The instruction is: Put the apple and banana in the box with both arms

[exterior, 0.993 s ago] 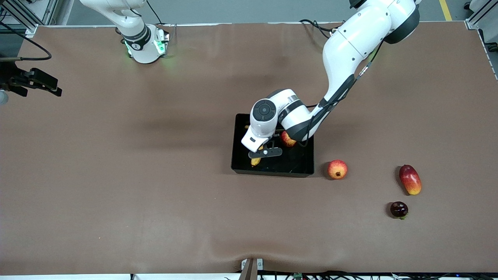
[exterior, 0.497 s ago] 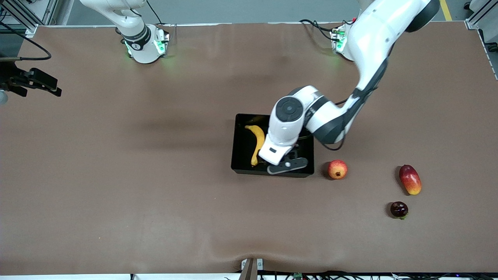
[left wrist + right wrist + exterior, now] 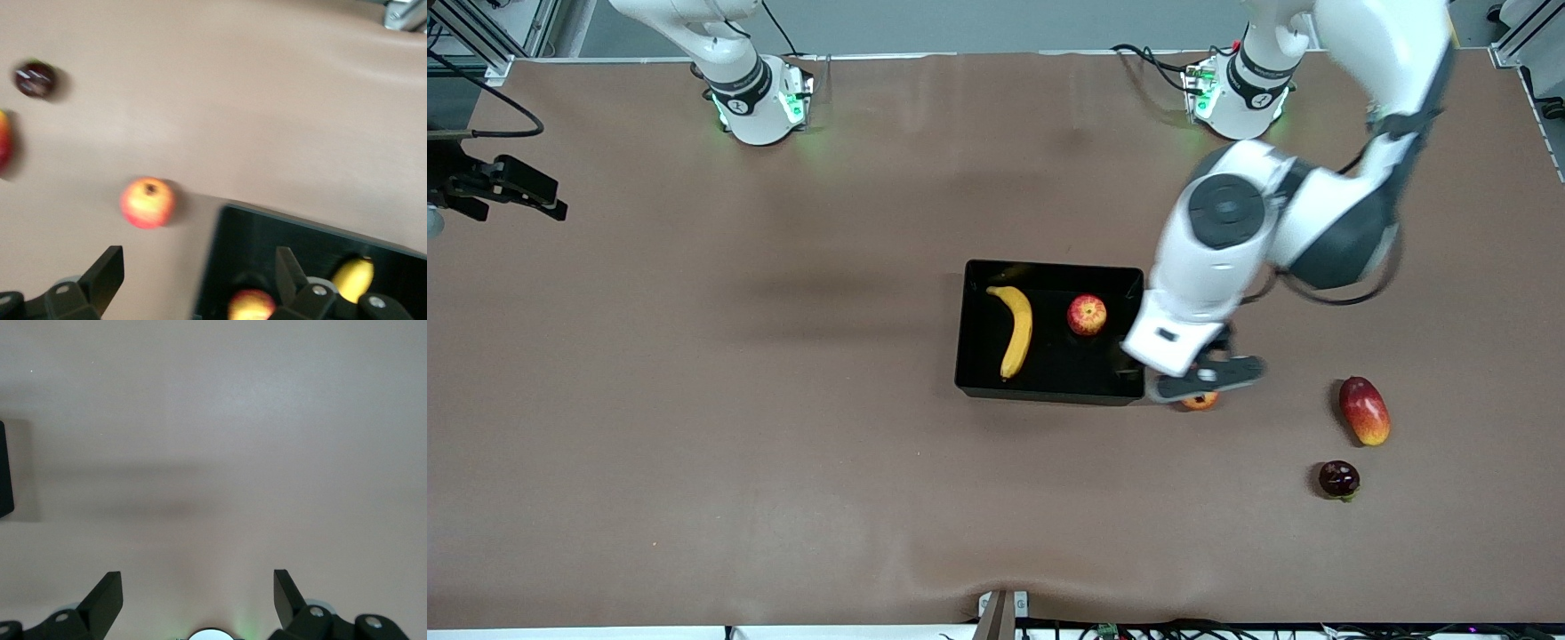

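Observation:
The black box point(image 3: 971, 388) sits mid-table. The banana point(image 3: 1016, 331) and the apple point(image 3: 1087, 315) both lie in it, apart from each other. My left gripper point(image 3: 1202, 378) hangs open and empty just outside the box wall at the left arm's end, over a round red-orange fruit. The left wrist view shows its open fingers point(image 3: 107, 270), the box point(image 3: 300, 247), the apple point(image 3: 251, 307) and the banana's tip point(image 3: 353, 279). My right gripper point(image 3: 198, 587) is open and empty over bare table near its own base, where it waits.
The round red-orange fruit point(image 3: 1200, 402) point(image 3: 147, 202) lies beside the box, mostly hidden under my left hand. A red-yellow mango point(image 3: 1364, 410) and a dark round fruit point(image 3: 1338, 479) lie toward the left arm's end, nearer the front camera. My black right gripper hangs at the right arm's end.
My left gripper has moved off the banana and out of the box toward the left arm's end, now over the red-orange fruit. The banana and apple stay in the box. The right arm is still.

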